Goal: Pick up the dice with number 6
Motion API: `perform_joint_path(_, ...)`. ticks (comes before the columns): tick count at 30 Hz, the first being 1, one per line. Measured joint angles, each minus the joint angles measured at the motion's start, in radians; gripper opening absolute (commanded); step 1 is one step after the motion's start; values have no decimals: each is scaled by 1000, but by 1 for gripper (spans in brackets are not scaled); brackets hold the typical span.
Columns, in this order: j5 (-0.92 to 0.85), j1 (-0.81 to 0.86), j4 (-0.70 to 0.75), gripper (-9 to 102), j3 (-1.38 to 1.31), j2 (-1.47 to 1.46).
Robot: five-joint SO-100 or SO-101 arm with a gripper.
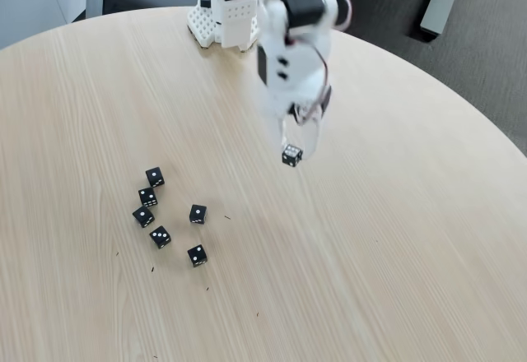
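A small black die (291, 156) with many white pips hangs between the fingertips of my white gripper (293, 150), right of the table's middle in the fixed view. The gripper is shut on this die and holds it a little above the wood. This is the dice with number 6, as far as its crowded faces show. The white arm (292, 41) rises from its base (222, 20) at the table's far edge and bends down over the die.
Several other black dice lie in a loose cluster at lower left, among them one (154, 177) at the top and one (197, 255) at the bottom. The round wooden table (395, 239) curves off at right, dark floor beyond.
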Motion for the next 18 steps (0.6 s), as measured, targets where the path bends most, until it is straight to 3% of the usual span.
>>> perform_joint_path(18, -212, -9, 400, 0, 0, 804)
